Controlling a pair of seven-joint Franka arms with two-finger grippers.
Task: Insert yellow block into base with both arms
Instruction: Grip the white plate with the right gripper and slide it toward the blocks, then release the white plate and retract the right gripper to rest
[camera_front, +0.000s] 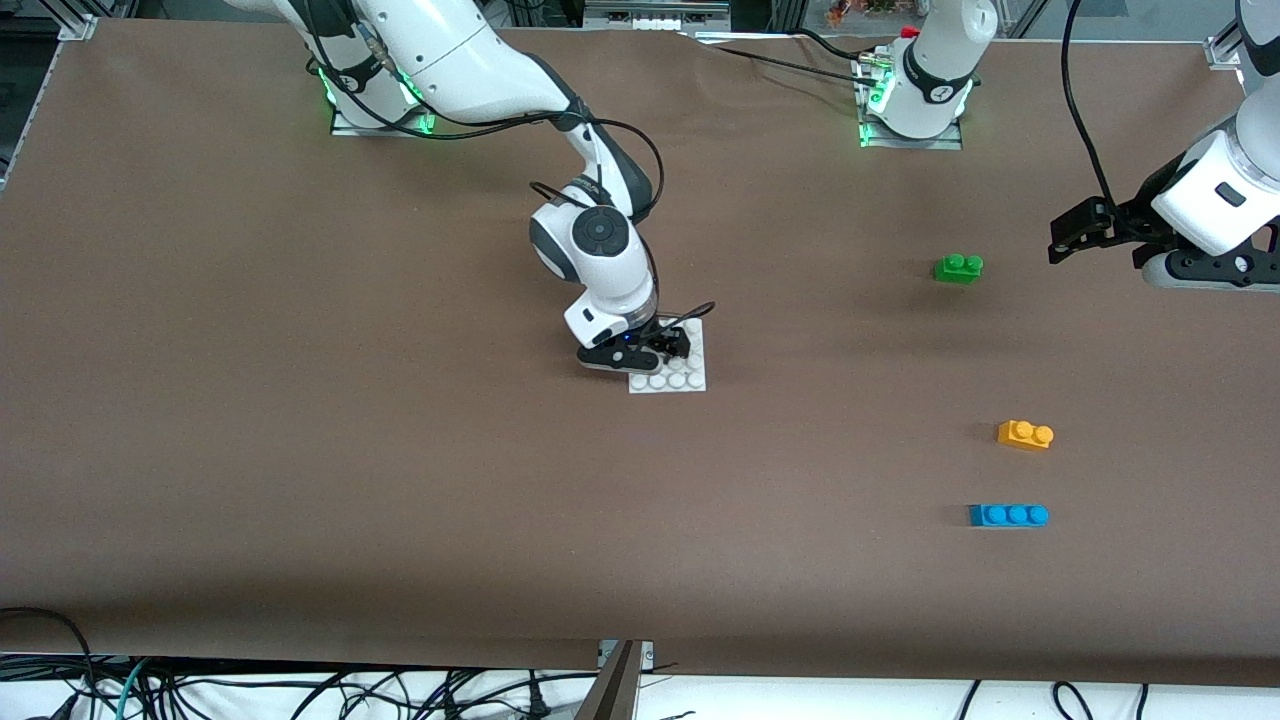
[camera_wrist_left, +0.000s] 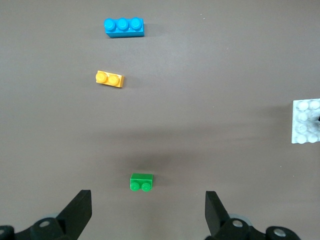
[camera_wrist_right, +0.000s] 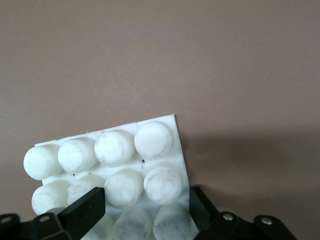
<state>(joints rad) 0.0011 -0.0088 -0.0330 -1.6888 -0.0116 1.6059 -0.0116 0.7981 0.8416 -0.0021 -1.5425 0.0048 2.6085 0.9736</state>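
The yellow block (camera_front: 1025, 435) lies alone on the table toward the left arm's end, and shows in the left wrist view (camera_wrist_left: 109, 79). The white studded base (camera_front: 690, 375) lies flat near the table's middle. My right gripper (camera_front: 670, 345) is down on it, fingers open across two columns of studs at one edge (camera_wrist_right: 145, 210); the base fills the right wrist view (camera_wrist_right: 115, 147). My left gripper (camera_front: 1068, 240) hangs open and empty in the air (camera_wrist_left: 148, 215) beside the green brick, well away from the yellow block. The base's edge shows in the left wrist view (camera_wrist_left: 306, 122).
A green two-stud brick (camera_front: 958, 268) lies farther from the front camera than the yellow block, also in the left wrist view (camera_wrist_left: 141, 182). A blue three-stud brick (camera_front: 1008, 515) lies nearer to the camera than the yellow block (camera_wrist_left: 124, 27). Brown table surface all round.
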